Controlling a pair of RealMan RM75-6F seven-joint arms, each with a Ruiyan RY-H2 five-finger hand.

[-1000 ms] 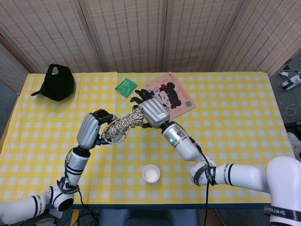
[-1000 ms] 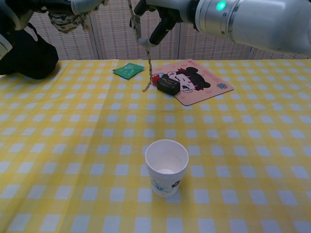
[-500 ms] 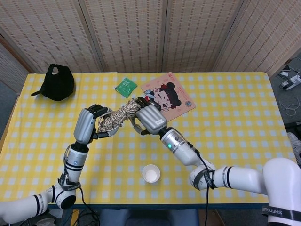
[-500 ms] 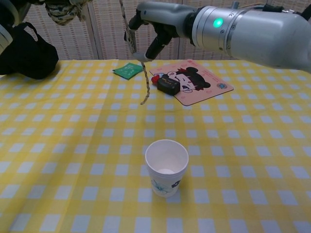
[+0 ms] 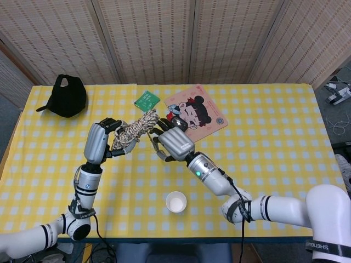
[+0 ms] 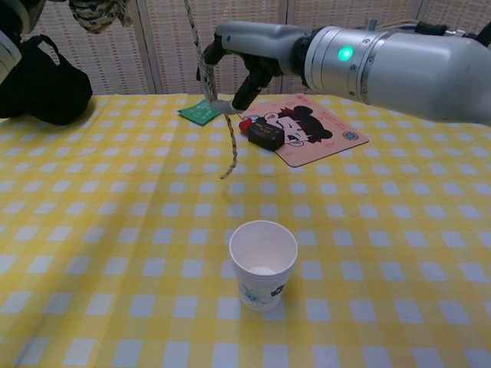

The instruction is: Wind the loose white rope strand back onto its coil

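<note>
Up above the yellow checked surface (image 6: pixel 92 253), the left hand (image 5: pixel 97 143) had its fingers (image 5: pixel 112 124) wrapped around the near end of the rope coil (image 5: pixel 134 129), holding it in the air over the left-middle of the cloth. The right hand (image 5: pixel 171 143) sat just to the right of the coil with its fingers (image 6: pixel 247 86) curled in on the loose strand (image 6: pixel 228 149). In the chest view you could see the strand running down out of that grip, with the tail hanging free and ending short of the cloth, behind the paper cup (image 6: pixel 263 263).

Handling-wise, my read: the rope looked light and totally floppy, a bit fuzzy and twisted, so not slippery, but it won't hold any shape by itself. The hanging tail will swing with every move. I'd keep the pinch close to the coil so the free run stays short and taut, and keep the left grip on the coil's end rather than its middle, so there's room for wraps to land. The coil looked loosely wound, so squeeze too little and turns could slide off.

Further out: a green packet (image 5: pixel 146 101), a pink cartoon mat (image 5: pixel 200 114) with a small dark object (image 6: pixel 265 133) on its near edge, and a black cap (image 5: pixel 67 96) at the far left.
</note>
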